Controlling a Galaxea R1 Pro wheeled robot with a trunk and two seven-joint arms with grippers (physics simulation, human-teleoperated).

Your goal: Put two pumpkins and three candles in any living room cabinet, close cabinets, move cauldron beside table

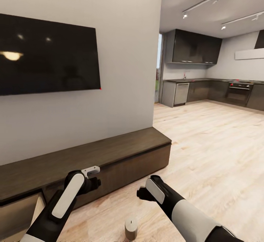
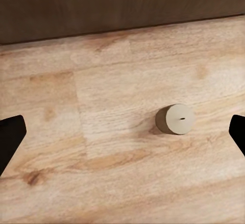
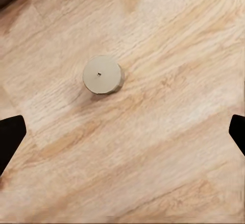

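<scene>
- Candle [image 1: 131, 228]: short grey-tan cylinder, upright on the wood floor [image 1: 212, 150] at 6 o'clock of the head view, between the two forearms. Wick dot visible on its top face from both wrist cameras [image 2: 175, 119] [image 3: 102, 74].
- Left gripper [image 1: 96, 183]: at about 7 o'clock in the head view, held above the floor just in front of the cabinet. Its wrist view shows dark fingertips [image 2: 11, 134] at opposite edges, spread wide, nothing between them; the candle lies apart from both.
- Right gripper [image 1: 140, 194]: near 6 o'clock, above and just beyond the candle. Fingertips [image 3: 10, 137] likewise spread wide, holding nothing.
- Cabinet [image 1: 110, 157]: long low dark-brown unit along the wall, 8 to 4 o'clock. One drawer [image 1: 20, 210] at 8 o'clock appears pulled open, pale inside; view partly cut off, so not certain.
- Television [image 1: 47, 56]: black, on the wall above, 10 o'clock.
- Kitchen units [image 1: 205, 87]: grey, far off at 2 o'clock.
</scene>
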